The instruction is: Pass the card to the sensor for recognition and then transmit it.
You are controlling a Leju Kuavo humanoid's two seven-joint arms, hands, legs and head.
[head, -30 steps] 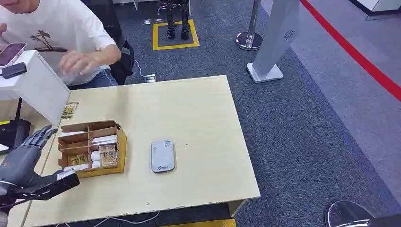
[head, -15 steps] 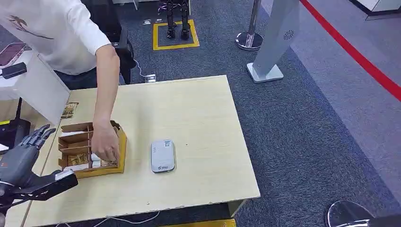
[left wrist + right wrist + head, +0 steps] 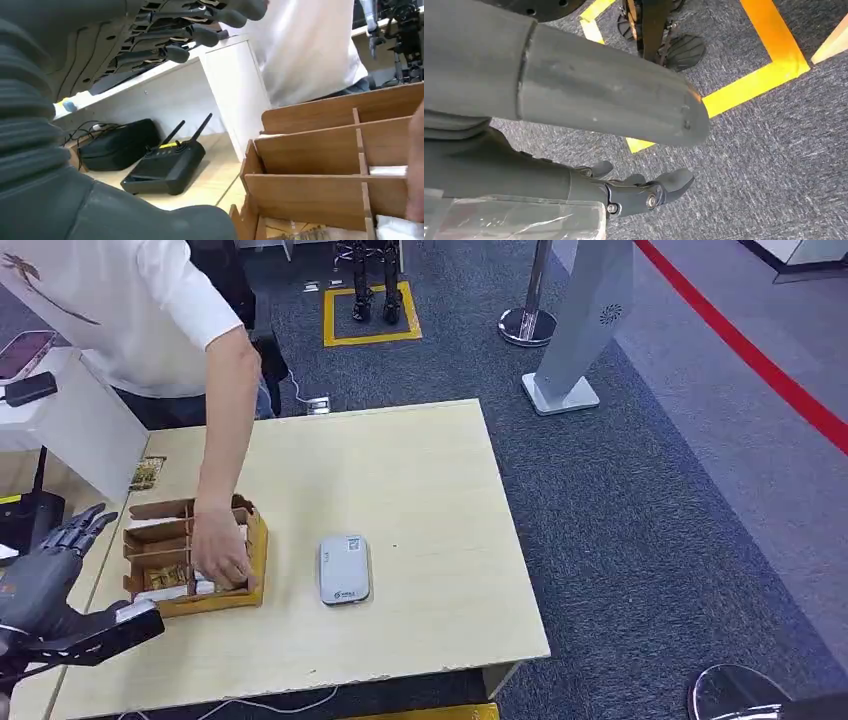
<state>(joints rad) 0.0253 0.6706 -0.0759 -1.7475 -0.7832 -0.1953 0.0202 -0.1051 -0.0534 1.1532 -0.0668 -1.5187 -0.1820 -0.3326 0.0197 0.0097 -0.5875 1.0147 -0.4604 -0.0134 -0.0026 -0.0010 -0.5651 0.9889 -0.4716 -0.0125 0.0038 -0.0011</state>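
Observation:
A wooden divider box (image 3: 255,540) (image 3: 310,155) stands on the left part of the pale table (image 3: 420,480), with cards and white slips in its compartments. A person in a white shirt leans over, and the person's hand (image 3: 222,552) (image 3: 417,165) reaches into the box. The grey-white sensor device (image 3: 344,569) lies flat just right of the box. My left hand (image 3: 45,585) hovers at the table's left edge beside the box, fingers (image 3: 200,35) spread and holding nothing. My right hand (image 3: 644,192) hangs over the carpet, holding nothing.
A white cabinet (image 3: 80,420) with a phone on top stands left of the table, and a black remote controller sits below it. A loose card (image 3: 147,473) lies at the table's back left. A stanchion base (image 3: 527,325) and a grey pillar (image 3: 580,320) stand behind.
The person stood up and reached an arm into the box, where their hand now shifts slightly among the cards. My left hand has barely moved.

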